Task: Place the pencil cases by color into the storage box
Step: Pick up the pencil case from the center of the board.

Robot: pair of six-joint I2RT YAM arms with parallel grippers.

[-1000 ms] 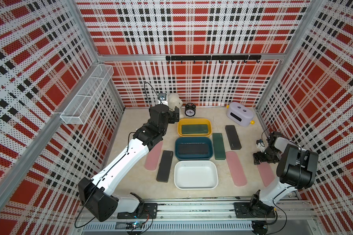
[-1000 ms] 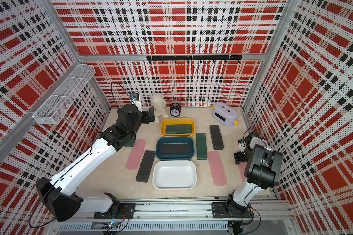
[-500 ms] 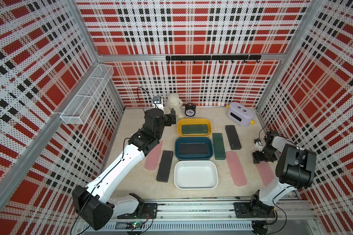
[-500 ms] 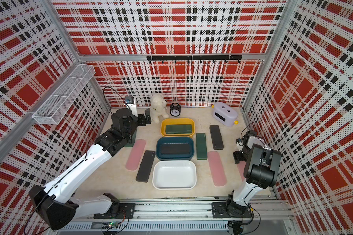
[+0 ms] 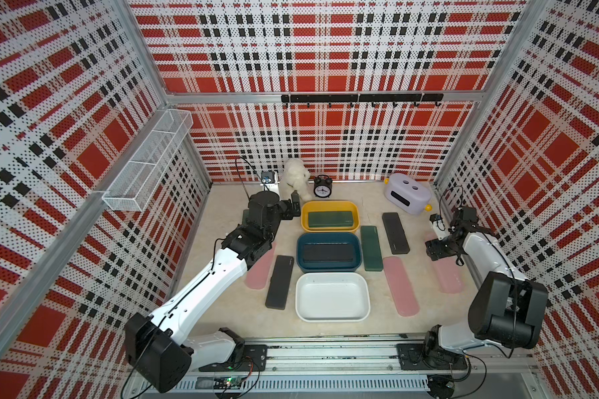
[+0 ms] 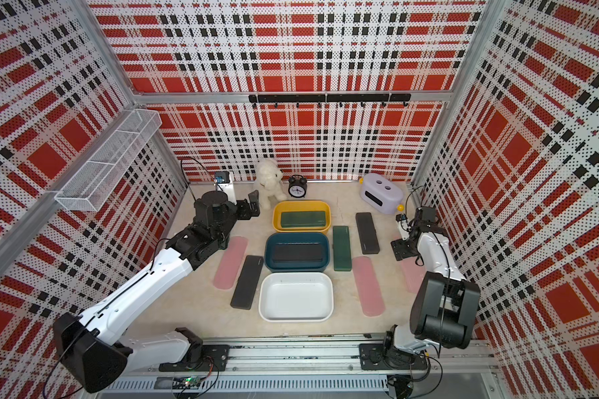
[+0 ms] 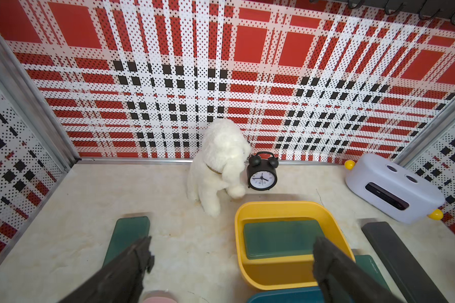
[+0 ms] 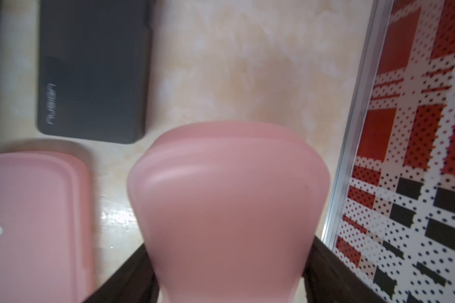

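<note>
My right gripper (image 8: 229,262) is shut on the end of a pink pencil case (image 8: 229,189) by the right wall; in a top view this pink case (image 5: 448,279) lies beside my right gripper (image 5: 436,254). My left gripper (image 7: 233,251) is open and holds nothing, hovering left of the yellow tub (image 5: 329,204), which holds a green case (image 5: 331,219). A black case (image 5: 327,253) lies in the blue tub (image 5: 300,252). The white tub (image 5: 332,297) is empty. Loose on the table are a green case (image 5: 371,247), a black case (image 5: 395,233), a pink case (image 5: 400,286), another pink (image 5: 260,273) and another black (image 5: 280,281).
A further green case (image 7: 128,233) lies under my left wrist. Along the back wall stand a white plush dog (image 5: 295,178), a black alarm clock (image 5: 322,186) and a lilac toaster-shaped box (image 5: 407,193). A wire basket (image 5: 146,165) hangs on the left wall.
The right jaws have closed onto the pink case by the right wall. The left arm's elbow has swung left, and its open gripper has stayed near the yellow tub.
</note>
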